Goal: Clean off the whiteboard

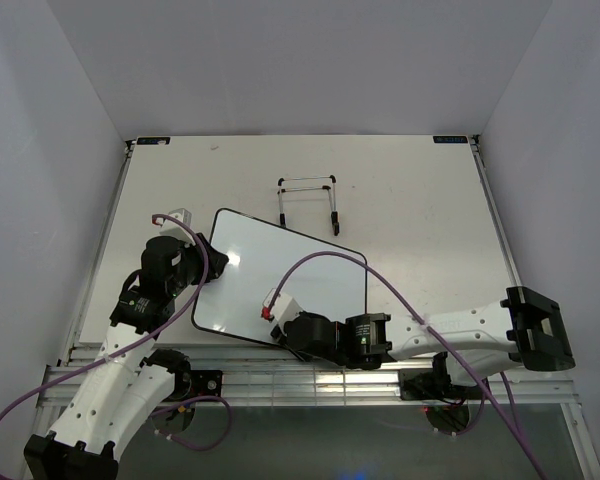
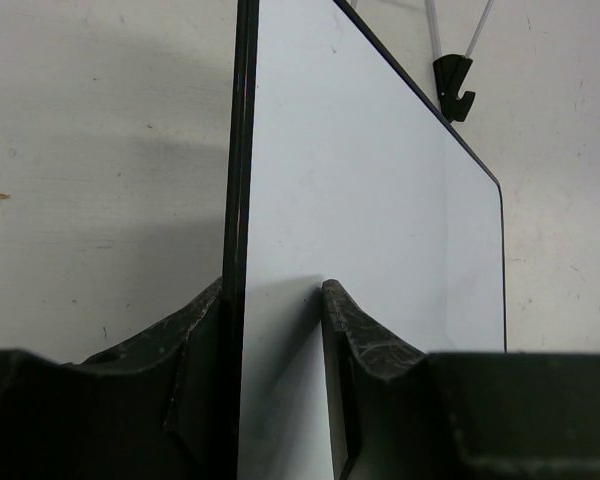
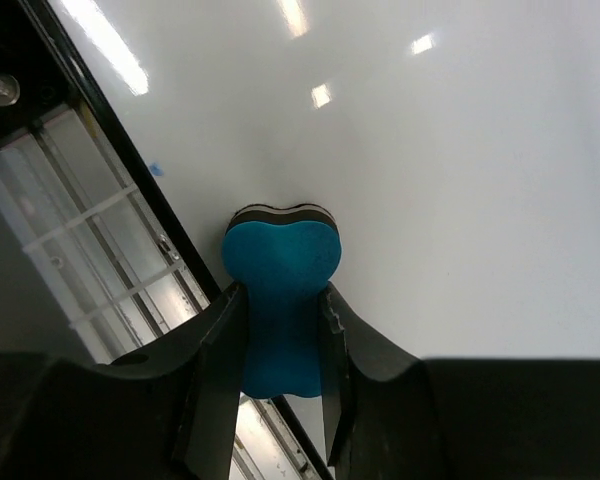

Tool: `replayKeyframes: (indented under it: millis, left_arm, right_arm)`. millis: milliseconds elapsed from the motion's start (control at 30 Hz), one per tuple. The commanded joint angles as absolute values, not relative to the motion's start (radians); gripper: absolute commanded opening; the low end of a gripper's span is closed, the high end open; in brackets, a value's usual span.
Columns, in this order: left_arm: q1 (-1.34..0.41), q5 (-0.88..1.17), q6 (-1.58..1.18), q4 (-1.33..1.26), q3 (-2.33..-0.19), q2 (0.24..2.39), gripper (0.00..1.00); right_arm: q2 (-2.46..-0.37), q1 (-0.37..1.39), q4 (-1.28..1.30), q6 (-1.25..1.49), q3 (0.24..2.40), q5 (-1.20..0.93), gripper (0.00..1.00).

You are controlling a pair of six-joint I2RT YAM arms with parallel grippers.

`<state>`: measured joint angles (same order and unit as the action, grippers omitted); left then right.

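Whiteboard, glossy, black-rimmed, round-cornered, near-centre on matte surface, left pincer clamped on its left edge, right pincer closed on blue bone-shaped eraser touching board's near edge

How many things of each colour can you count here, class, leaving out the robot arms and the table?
White: 1, glossy rectangular whiteboard
Blue: 1, bone-shaped eraser
Silver: 1, thin wire easel stand
Total: 3
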<state>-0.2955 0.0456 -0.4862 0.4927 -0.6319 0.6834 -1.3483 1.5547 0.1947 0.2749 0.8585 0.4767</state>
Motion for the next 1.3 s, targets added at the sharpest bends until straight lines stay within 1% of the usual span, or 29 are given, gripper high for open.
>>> replayKeyframes:
  millis: [0, 300, 633, 733, 767, 833, 867, 900, 933, 967, 1033, 1067, 1133, 1167, 1233, 1267]
  left_arm:
    - [-0.304, 0.025, -0.445, 0.488, -0.661, 0.673, 0.0]
    - [-0.304, 0.023, -0.445, 0.488, -0.66, 0.667, 0.0]
    - [-0.305, 0.025, -0.445, 0.489, -0.661, 0.666, 0.0]
    - [-0.304, 0.025, -0.445, 0.488, -0.661, 0.669, 0.0]
    - [-0.304, 0.025, -0.445, 0.489, -0.661, 0.667, 0.0]
    - [-0.305, 0.025, -0.445, 0.488, -0.661, 0.669, 0.0]
    - [-0.304, 0.023, -0.446, 0.488, -0.661, 0.669, 0.0]
    - [-0.304, 0.026, -0.446, 0.488, -0.66, 0.667, 0.0]
    - [-0.305, 0.026, -0.446, 0.488, -0.66, 0.667, 0.0]
    - [-0.305, 0.028, -0.446, 0.486, -0.66, 0.666, 0.0]
    - [-0.304, 0.028, -0.446, 0.486, -0.66, 0.663, 0.0]
    - [-0.305, 0.028, -0.445, 0.488, -0.66, 0.661, 0.0]
    - [-0.305, 0.029, -0.445, 0.486, -0.661, 0.655, 0.0]
    - [-0.304, 0.034, -0.443, 0.488, -0.661, 0.653, 0.0]
    - [-0.304, 0.05, -0.437, 0.48, -0.661, 0.644, 0.0]
    - [-0.304, 0.057, -0.436, 0.479, -0.661, 0.641, 0.0]
  right_arm:
    - [-1.387, 1.578, 0.094, 0.23, 0.911, 0.38, 0.08]
    - [-1.439, 1.594, 0.092, 0.213, 0.971, 0.351, 0.08]
    - [-1.45, 1.598, 0.084, 0.19, 1.002, 0.38, 0.08]
    - [-1.422, 1.597, 0.032, 0.17, 1.022, 0.417, 0.08]
    - [-1.408, 1.597, 0.016, 0.17, 1.025, 0.458, 0.08]
    - [-1.335, 1.592, -0.021, 0.195, 1.019, 0.546, 0.08]
    - [-1.304, 1.562, -0.02, 0.212, 1.009, 0.63, 0.08]
    - [-1.231, 1.537, -0.018, 0.224, 0.993, 0.649, 0.08]
    - [-1.192, 1.499, -0.009, 0.241, 0.973, 0.649, 0.08]
    - [-1.157, 1.395, 0.061, 0.309, 0.935, 0.638, 0.08]
    - [-1.042, 1.272, 0.112, 0.366, 0.879, 0.601, 0.08]
    - [-1.01, 1.135, 0.189, 0.402, 0.832, 0.586, 0.08]
    - [-0.927, 0.981, 0.268, 0.465, 0.79, 0.552, 0.08]
    - [-0.914, 0.807, 0.357, 0.474, 0.763, 0.519, 0.08]
    - [-0.904, 0.619, 0.397, 0.444, 0.738, 0.41, 0.08]
    - [-0.923, 0.457, 0.408, 0.424, 0.723, 0.287, 0.08]
